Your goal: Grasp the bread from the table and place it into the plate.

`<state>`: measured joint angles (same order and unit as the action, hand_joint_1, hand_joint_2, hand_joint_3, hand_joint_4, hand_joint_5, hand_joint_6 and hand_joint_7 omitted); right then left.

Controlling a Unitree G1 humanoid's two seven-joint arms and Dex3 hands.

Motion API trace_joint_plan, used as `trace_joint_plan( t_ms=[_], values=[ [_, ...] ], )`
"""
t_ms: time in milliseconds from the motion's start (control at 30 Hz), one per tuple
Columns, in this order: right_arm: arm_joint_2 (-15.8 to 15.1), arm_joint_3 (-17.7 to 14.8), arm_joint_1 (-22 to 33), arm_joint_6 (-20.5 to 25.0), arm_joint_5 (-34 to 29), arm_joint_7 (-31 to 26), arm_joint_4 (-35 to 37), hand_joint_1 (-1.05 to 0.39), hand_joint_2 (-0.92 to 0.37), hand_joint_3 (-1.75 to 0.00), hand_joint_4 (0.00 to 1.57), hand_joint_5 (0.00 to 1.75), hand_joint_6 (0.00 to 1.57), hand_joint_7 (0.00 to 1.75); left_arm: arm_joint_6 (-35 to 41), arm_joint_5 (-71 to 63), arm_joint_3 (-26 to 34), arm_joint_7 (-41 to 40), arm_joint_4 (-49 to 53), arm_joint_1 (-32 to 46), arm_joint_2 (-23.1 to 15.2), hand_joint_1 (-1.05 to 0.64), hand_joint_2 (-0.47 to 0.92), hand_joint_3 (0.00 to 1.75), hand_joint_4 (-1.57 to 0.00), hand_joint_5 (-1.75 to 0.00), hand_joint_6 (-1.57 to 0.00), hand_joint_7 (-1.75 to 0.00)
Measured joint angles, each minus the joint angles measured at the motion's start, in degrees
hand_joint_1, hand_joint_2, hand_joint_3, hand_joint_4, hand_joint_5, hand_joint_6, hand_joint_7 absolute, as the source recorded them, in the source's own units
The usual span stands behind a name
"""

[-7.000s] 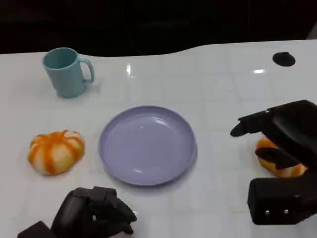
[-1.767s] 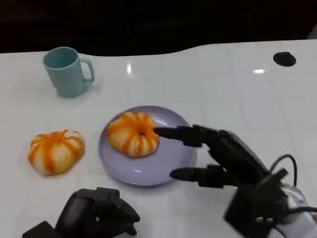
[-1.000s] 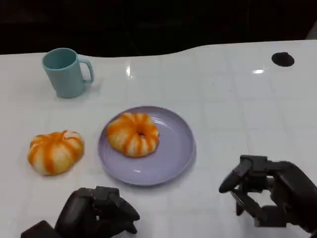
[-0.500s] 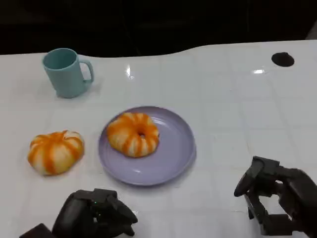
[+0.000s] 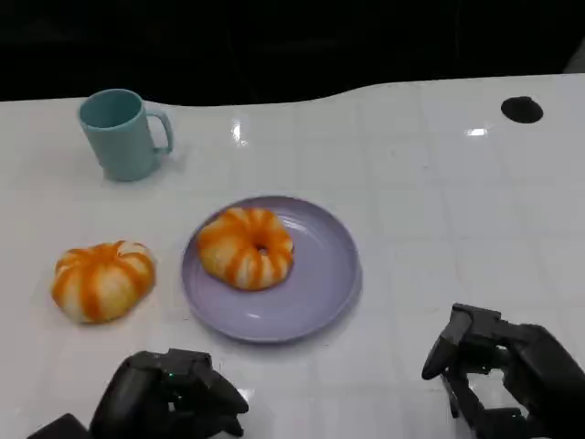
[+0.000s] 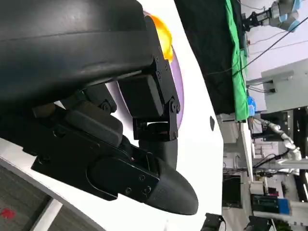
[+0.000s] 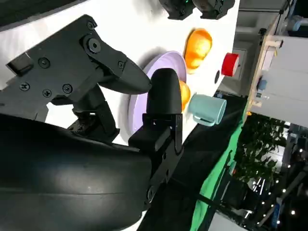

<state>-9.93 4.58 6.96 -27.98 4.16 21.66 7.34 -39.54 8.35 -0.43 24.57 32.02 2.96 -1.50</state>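
- One bread roll [image 5: 246, 247], orange with pale stripes and a dimple in the middle, sits in the plate [image 5: 324, 283], a little toward the plate's left half and resting flat on its floor.
- By that lie the task looks done for this roll: it is inside the rim, not propped on the edge, and nothing touches it.
- A second roll [image 5: 101, 279] of the same look lies on the bench [image 5: 439, 183] just left of the plate, apart from its rim. Whether it too is meant for the plate cannot be told from the task line.
- The right robot hand [image 5: 498, 370] hangs low at the near right of the bench, well apart from the plate, with its fingers closed and nothing between them; it is empty, a fitting pose for a hand that is done with the roll.
- The left robot hand [image 5: 169, 398] rests at the near edge below the plate, fingers curled in on nothing, so clenched and idle.
- A light blue mug [image 5: 121, 133] stands upright at the far left; the frames do not show what is inside it.
- A small dark round spot [image 5: 522, 109] marks the far right of the bench.
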Motion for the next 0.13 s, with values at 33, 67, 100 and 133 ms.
trace_joint_plan(
  t_ms=[33,67,100,133],
  values=[
    [0.00,0.00,-0.15,-0.10,0.01,0.08,0.26,-0.22,-0.45,-1.21,0.84,1.75,0.75,1.52,0.00,-0.06,0.00,-0.01,-0.02,0.01,-0.03,-1.05,0.91,0.01,-1.20,-1.01,-1.31,-0.67],
    [0.00,0.00,-0.22,-0.18,0.01,0.19,0.39,-0.23,-0.45,-1.21,0.83,1.75,0.75,1.51,-0.01,-0.09,-0.01,-0.01,-0.03,0.04,-0.05,-1.05,0.91,0.01,-1.19,-1.01,-1.31,-0.67],
    [-0.01,-0.01,-0.27,-0.52,0.01,0.37,0.54,-0.23,-0.45,-1.21,0.84,1.75,0.75,1.50,-0.02,-0.09,-0.01,-0.01,-0.03,0.05,-0.05,-1.05,0.91,0.01,-1.19,-1.01,-1.31,-0.67],
    [-0.02,-0.01,-0.30,-1.04,0.01,0.54,0.67,-0.23,-0.45,-1.21,0.84,1.75,0.75,1.50,-0.02,-0.09,0.00,-0.01,-0.03,0.05,-0.05,-1.05,0.91,0.01,-1.19,-1.01,-1.31,-0.67]
  ],
)
